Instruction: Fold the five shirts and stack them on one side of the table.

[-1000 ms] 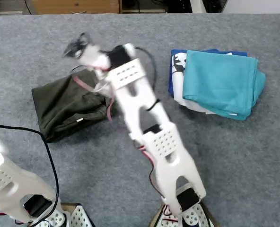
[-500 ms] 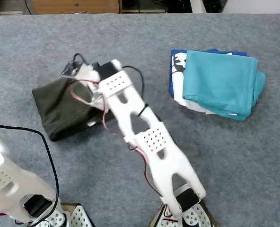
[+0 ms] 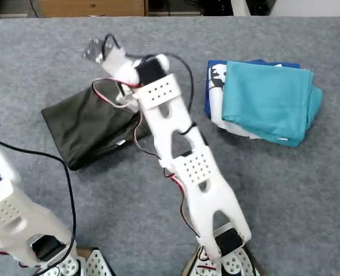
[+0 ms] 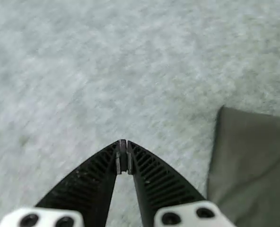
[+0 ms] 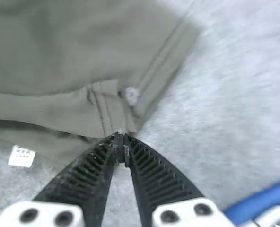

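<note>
Shirts counted, four: one folded dark olive shirt [image 3: 89, 129] left of centre on the grey counter [image 3: 285, 195], three stacked at right, teal shirt [image 3: 267, 100] over white shirt [image 3: 233, 127] over blue shirt [image 3: 207, 103]; left claw [image 4: 122, 151] and right claw [image 5: 121, 144] both clenched.

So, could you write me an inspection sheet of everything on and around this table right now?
Surface: grey felt-like table cover, lying flat.
Job's things: dark olive folded cloth shirt alone on one side; on the other side a stack with a teal folded shirt on top, a blue shirt and a white shirt beneath.
Clutter: nothing seen.
Grippers: left gripper shut, over bare cover near the olive shirt's corner; right gripper shut at that shirt's hem, contact unclear.
Cables: black cable across the left arm; red wires along the right arm.
Surroundings: wooden furniture past the far edge.
</note>
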Robot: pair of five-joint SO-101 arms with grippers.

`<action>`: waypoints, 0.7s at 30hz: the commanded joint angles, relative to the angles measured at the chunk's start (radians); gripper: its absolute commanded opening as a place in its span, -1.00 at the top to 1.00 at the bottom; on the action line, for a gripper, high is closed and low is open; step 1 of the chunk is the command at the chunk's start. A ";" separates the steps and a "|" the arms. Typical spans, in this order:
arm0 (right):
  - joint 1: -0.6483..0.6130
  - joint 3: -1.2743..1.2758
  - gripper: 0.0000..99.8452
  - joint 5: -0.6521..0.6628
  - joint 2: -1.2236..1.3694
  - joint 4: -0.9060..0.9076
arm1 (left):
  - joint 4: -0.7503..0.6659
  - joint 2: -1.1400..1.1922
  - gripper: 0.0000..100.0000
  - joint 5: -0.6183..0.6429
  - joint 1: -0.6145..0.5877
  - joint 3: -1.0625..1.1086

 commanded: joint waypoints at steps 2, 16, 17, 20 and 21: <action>-0.031 0.074 1.00 -0.021 -0.159 -0.061 | -0.080 0.099 0.96 0.002 0.150 -0.012; -0.085 0.245 1.00 -0.117 0.062 -0.361 | 0.089 0.567 0.96 -0.003 0.264 -0.450; -0.081 0.225 1.00 -0.115 0.059 -0.307 | 0.094 0.591 0.96 -0.003 0.262 -0.486; -0.064 0.117 1.00 -0.078 0.064 -0.132 | 0.103 0.664 0.96 -0.005 0.261 -0.578; -0.062 0.087 1.00 -0.049 0.064 -0.080 | 0.104 0.684 0.96 -0.005 0.261 -0.606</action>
